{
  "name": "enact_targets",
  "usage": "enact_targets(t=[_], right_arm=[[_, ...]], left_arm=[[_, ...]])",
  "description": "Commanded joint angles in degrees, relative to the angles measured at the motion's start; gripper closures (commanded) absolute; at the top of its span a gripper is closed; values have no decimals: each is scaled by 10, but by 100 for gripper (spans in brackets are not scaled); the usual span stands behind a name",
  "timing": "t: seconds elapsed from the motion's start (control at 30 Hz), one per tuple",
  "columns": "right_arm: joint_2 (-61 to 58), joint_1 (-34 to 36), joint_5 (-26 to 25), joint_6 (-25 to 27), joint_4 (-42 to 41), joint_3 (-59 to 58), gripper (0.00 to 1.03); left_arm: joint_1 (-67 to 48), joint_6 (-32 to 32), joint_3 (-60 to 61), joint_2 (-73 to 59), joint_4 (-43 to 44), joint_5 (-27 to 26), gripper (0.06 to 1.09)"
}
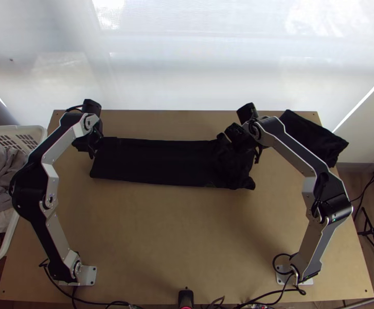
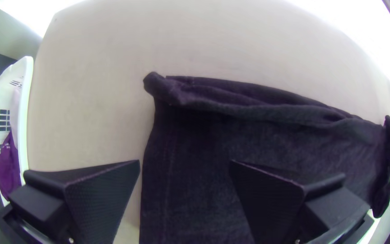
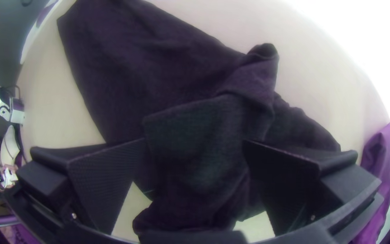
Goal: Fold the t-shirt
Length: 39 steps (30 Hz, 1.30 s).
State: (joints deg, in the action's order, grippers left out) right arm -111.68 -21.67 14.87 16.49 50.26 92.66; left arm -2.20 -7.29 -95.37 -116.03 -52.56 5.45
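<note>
Across the far part of the wooden table point(image 1: 187, 232), the black t-shirt point(image 1: 161, 160) lies as a long, narrow strip between the two arms' reaches, roughly parallel to the far edge. Lengthwise folding appears largely done: the sides seem to have been brought in, and the end by the left arm is fairly flat and straight-edged, though a loose ridge of cloth runs along its far edge. The opposite end is bunched, with layers overlapping and a small rolled tip standing out. Left gripper point(image 2: 184, 161): fingers wide apart above the flat end, with no cloth pinched between them. Right gripper point(image 3: 194, 140): likewise wide apart, above the bunched end, holding nothing. Remaining work, as judged from this state, comprises smoothing the bunched end and the loose ridge, then folding the strip crosswise into a compact packet; no such crosswise fold is evident along its middle. Beyond the bunched end, near the table's far right corner, rests a separate dark cloth bundle point(image 1: 313, 136); a white basket point(image 2: 23, 113) of clothes stands beside the table at the left
</note>
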Motion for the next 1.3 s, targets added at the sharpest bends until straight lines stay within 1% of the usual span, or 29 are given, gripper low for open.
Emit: enact_targets(t=[0.0,0.5,0.6,0.67,0.7,0.77,0.83,0.9,1.0,1.27], right_arm=[[0,0,0,-1,-8,-13,4],[1,0,-2,1,-8,-6,4],[1,0,-2,1,-8,-6,4],[1,0,-2,1,-8,-5,4],[1,0,-2,1,-8,-4,4],[1,0,-2,1,-8,-4,4],[3,0,-2,1,-8,-4,4],[3,1,-3,1,-8,-3,4],[4,1,-2,1,-8,-2,4],[2,0,-3,2,-8,-9,4]], left_arm=[[2,1,2,-16,2,6,12],[-11,5,2,-36,-6,4,12],[-18,6,2,-38,-11,-1,17],[-18,6,3,-41,-16,-11,25],[-18,5,4,-42,-18,-17,31],[-17,6,5,-42,-18,-42,51],[-15,10,5,-43,-18,-59,69],[-14,15,5,-43,-19,-67,81],[-15,21,5,-40,-20,-71,105],[-34,17,-17,-5,-26,-74,105]])
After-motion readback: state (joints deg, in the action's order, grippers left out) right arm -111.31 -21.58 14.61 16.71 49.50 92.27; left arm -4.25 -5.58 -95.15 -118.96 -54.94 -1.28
